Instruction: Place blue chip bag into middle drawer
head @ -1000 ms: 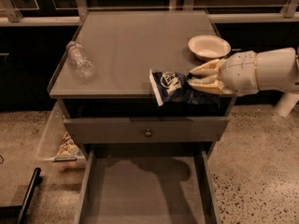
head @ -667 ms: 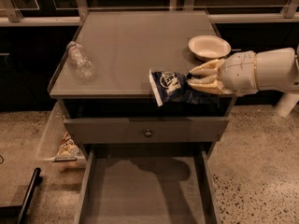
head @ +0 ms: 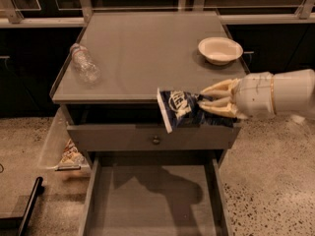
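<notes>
The gripper (head: 207,100) reaches in from the right at the bench's (head: 142,48) front edge. Its fingers (head: 219,88) pinch the blue chip bag (head: 181,110), held in front of the knobbed drawer (head: 123,137), above the open middle drawer (head: 152,205).

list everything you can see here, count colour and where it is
blue chip bag: one, dark blue with white lettering, in the air at the cabinet's front edge
middle drawer: one, grey, pulled open at the bottom
knobbed drawer: one, grey, above the open one
cabinet top: one, grey
bowl: one, cream, back right of the top
plastic bottle: one, clear, lying on the top's left side
snack packet: one, tan, in a clear bin left of the cabinet
gripper: one, cream, reaching in from the right, shut on the bag's right end
</notes>
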Motion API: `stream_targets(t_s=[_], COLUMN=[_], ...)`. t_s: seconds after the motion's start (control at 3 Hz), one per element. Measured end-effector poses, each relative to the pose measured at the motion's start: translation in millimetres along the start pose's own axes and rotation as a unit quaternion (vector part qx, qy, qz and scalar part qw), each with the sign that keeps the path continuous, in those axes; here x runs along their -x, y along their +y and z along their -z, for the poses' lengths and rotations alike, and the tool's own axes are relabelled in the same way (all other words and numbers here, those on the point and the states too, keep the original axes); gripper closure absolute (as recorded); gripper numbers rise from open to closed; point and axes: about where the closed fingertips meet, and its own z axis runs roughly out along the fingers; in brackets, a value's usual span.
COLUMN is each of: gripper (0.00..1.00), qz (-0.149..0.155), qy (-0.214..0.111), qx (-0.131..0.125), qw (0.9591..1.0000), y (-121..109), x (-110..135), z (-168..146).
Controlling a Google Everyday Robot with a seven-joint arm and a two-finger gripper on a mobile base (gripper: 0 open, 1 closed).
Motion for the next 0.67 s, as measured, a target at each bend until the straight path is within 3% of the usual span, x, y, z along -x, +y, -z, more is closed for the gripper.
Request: stream_targets(t_s=[0.33, 0.67], gripper=[1.00, 1.00], qz=[-0.003, -0.008], qy=[0.010, 0.021], qx=[0.014, 0.027], qw=[0.9998, 0.9994], y=[47.8, 84.1], x=[-9.4, -37.5], z=[4.3, -8.0])
